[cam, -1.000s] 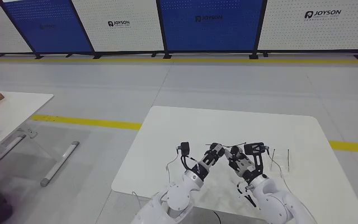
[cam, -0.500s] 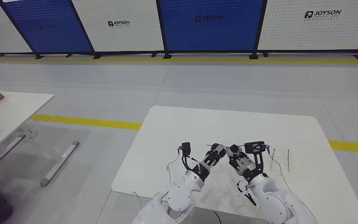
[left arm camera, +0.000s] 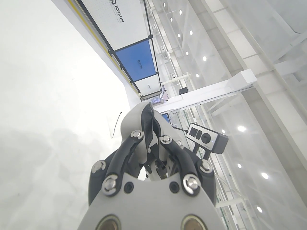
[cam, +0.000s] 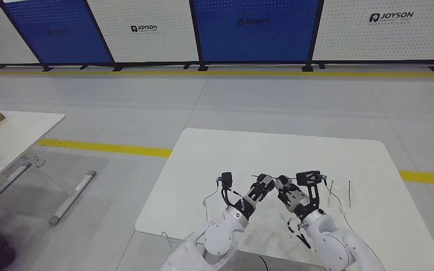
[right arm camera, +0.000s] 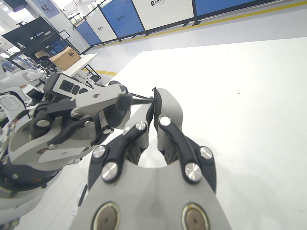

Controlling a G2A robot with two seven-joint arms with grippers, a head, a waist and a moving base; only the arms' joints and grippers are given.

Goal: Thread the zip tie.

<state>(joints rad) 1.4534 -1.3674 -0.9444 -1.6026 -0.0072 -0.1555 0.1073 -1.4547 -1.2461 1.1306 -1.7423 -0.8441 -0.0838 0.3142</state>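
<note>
Well above the white table [cam: 224, 152], near its front edge, both grippers meet tip to tip. A thin black zip tie [right arm camera: 141, 96] spans the short gap between them. My right gripper [right arm camera: 154, 98] is shut on one end of the strand, its black pads pressed together. My left gripper [right arm camera: 123, 101] faces it from the left and is shut on the other end, where the tie looks dark and blurred. From the left wrist camera, my left gripper [left arm camera: 150, 112] has its pads closed. From above, the left gripper [cam: 263, 183] and right gripper [cam: 282, 184] nearly touch.
Two spare zip ties [cam: 332, 193] [cam: 349, 192] lie on the table to the right of the arms; the held tie's end sticks out beyond the left gripper. Bare table stretches behind and to the left. A second white table [cam: 27, 129] stands far left.
Almost nothing: the left gripper stays shut, the slightly open right one has closed, and both stay tip to tip, with only a very slight drawing together.
</note>
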